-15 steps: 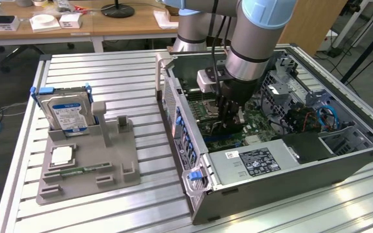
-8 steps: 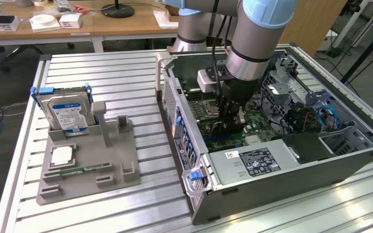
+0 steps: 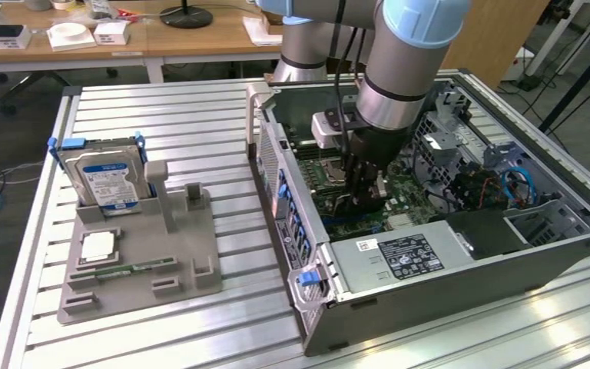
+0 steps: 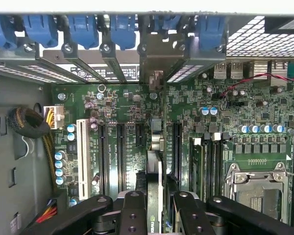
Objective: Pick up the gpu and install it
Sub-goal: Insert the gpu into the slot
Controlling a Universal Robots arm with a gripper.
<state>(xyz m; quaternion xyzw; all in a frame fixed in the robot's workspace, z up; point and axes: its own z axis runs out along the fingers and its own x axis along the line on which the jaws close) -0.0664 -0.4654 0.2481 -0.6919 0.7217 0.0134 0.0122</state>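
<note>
On the exterior view's left, the slatted metal tabletop carries a grey holder. A blue-labelled hard drive stands upright at its far end and a slim green memory stick lies nearer, both well apart from the work. To their right sits the open computer case, its perforated left wall lined with blue clips. The arm reaches down into it, and the end effector pinches the gpu between its fingers, one on each flat face. The card stands on edge over the motherboard, among the long expansion slots; whether it is seated in one cannot be told. Its long axis runs left to right in the scene, bracket end toward the clip-lined wall. Neighbouring slots lie just beside it on both faces. The CPU socket lies beyond them on the far side, and a sleeved cable bundle sits on the near side. The power supply closes the near edge, and blue cables crowd the right end. The case's upper side is open, which leaves room above the card.
</note>
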